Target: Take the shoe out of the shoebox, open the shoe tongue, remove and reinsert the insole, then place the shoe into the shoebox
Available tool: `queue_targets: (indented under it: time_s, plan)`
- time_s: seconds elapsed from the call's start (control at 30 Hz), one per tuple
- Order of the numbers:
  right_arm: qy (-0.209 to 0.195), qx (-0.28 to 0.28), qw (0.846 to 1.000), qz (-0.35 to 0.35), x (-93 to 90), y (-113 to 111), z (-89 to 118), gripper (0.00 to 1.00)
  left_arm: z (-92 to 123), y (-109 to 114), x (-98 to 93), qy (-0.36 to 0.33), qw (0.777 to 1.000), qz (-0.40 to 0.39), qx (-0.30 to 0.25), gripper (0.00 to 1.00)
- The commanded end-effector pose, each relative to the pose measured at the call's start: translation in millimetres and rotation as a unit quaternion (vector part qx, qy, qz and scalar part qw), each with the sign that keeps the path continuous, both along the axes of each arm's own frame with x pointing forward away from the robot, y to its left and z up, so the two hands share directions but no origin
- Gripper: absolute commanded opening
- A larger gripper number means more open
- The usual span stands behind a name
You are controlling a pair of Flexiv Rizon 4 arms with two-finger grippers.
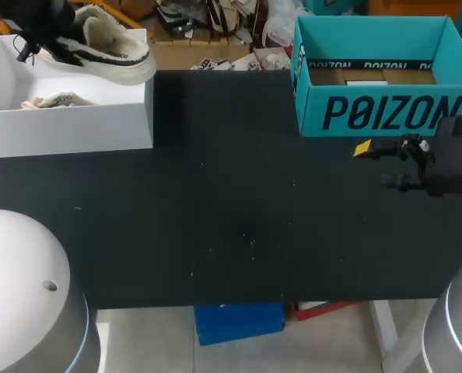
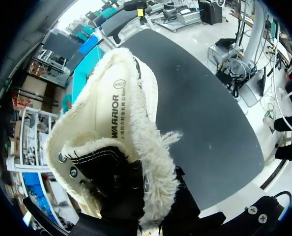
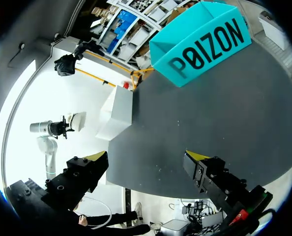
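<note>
A cream shoe (image 1: pixel 110 54) with fleece lining and a black upper hangs tilted over the open white shoebox (image 1: pixel 75 128) at the back left. My left gripper (image 1: pixel 40 39) is shut on its black front part. In the left wrist view the shoe (image 2: pixel 121 128) sits right against the camera and hides the fingertips. Its fleecy opening and printed insole point out over the table. My right gripper (image 1: pixel 377 165) stands open over the table's right side, in front of the teal box, with nothing between its fingers. It shows the same in its own view, right gripper (image 3: pixel 148 157).
A pale fleecy item (image 1: pixel 56 101) lies inside the white shoebox. A large open teal box (image 1: pixel 371 109) stands at the back right, also seen ahead of the right gripper as teal box (image 3: pixel 200 44). The black tabletop (image 1: pixel 231 225) spreads between them.
</note>
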State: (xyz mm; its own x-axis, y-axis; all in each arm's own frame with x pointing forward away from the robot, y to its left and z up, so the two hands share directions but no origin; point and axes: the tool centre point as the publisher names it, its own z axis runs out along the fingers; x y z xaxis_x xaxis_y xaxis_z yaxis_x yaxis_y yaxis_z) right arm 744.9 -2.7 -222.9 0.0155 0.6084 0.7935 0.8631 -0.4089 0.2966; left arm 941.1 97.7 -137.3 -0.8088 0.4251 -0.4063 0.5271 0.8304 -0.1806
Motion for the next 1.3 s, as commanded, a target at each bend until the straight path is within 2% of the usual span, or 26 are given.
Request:
queue_targets:
  time_s: [0.03, 0.23, 0.33, 0.43, 0.63, 0.83, 1.07, 1.3]
  plan:
    - [0.001, 0.0, 1.0, 0.0, 0.4, 0.2, 0.2, 1.0, 1.4, 1.2, -2.5, -0.003, 1.0, 0.0, 0.0, 0.0]
    - [0.001, 0.0, 1.0, 0.0, 0.4, 0.2, 0.2, 1.0, 1.4, 1.2, -2.5, -0.003, 1.0, 0.0, 0.0, 0.0]
    - [0.001, 0.0, 1.0, 0.0, 0.4, 0.2, 0.2, 1.0, -3.1, 4.5, 19.0, 0.028, 0.998, 0.055, 0.0, 0.0]
    - [0.001, 0.0, 1.0, 0.0, 0.4, 0.2, 0.2, 1.0, -10.4, 26.6, 47.9, 0.046, 0.992, 0.117, 0.01, 0.0]
    - [0.001, 0.0, 1.0, 0.0, 0.4, 0.2, 0.2, 1.0, -33.9, 85.9, 100.9, 0.046, 0.976, 0.21, 0.042, 0.0]
    - [0.001, 0.0, 1.0, 0.0, 0.4, 0.2, 0.2, 1.0, -56.0, 124.1, 132.9, 0.043, 0.966, 0.245, 0.068, 0.0]
    - [0.001, 0.0, 1.0, 0.0, 0.4, 0.2, 0.2, 1.0, -74.5, 133.1, 158.6, 0.03, 0.966, 0.244, 0.077, 0.0]
    - [0.001, 0.0, 1.0, 0.0, 0.4, 0.2, 0.2, 1.0, -93.8, 140.7, 182.8, 0.021, 0.957, 0.276, 0.081, 0.0]
